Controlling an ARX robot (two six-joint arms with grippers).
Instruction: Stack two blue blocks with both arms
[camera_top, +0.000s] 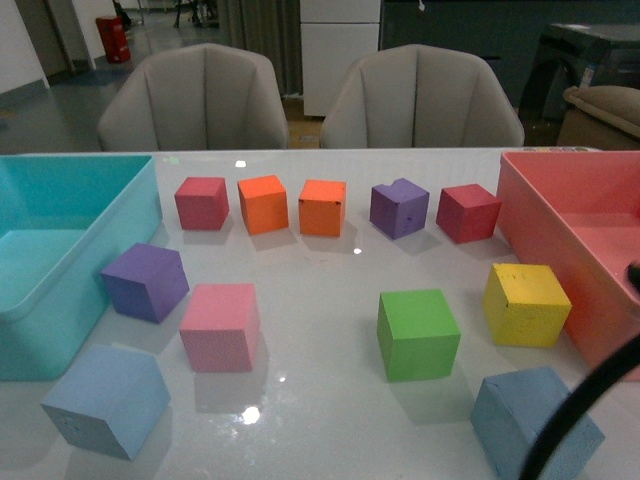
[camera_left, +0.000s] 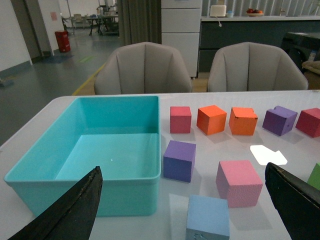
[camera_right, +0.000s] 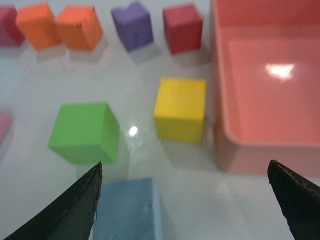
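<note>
The left claw (camera_left: 182, 167) stands wide open in its wrist view, with nothing between its two black fingers (camera_left: 75, 210). Under it the pale block (camera_left: 207, 217) lies on the worktop (camera_left: 172, 215), apart from both fingers. The green cube (camera_left: 315, 176) shows only as a sliver at the picture's edge. It is well apart from this block, and the pink cube (camera_left: 239, 182) is roughly between them.

In the right wrist view the right claw (camera_right: 184, 163) is also wide open and holds nothing. The steel-blue block (camera_right: 127, 207) lies just beside the green cube (camera_right: 85, 131), on the side nearer to the claw, not touching it.

In the front view a black cable (camera_top: 585, 405) crosses in front of the steel-blue block (camera_top: 515, 420). This block sits near the green cube (camera_top: 418, 333), to its right and closer to the camera. The pale block (camera_top: 105, 400) is well apart from the green cube, to its left, beyond the pink cube (camera_top: 220, 326).
</note>
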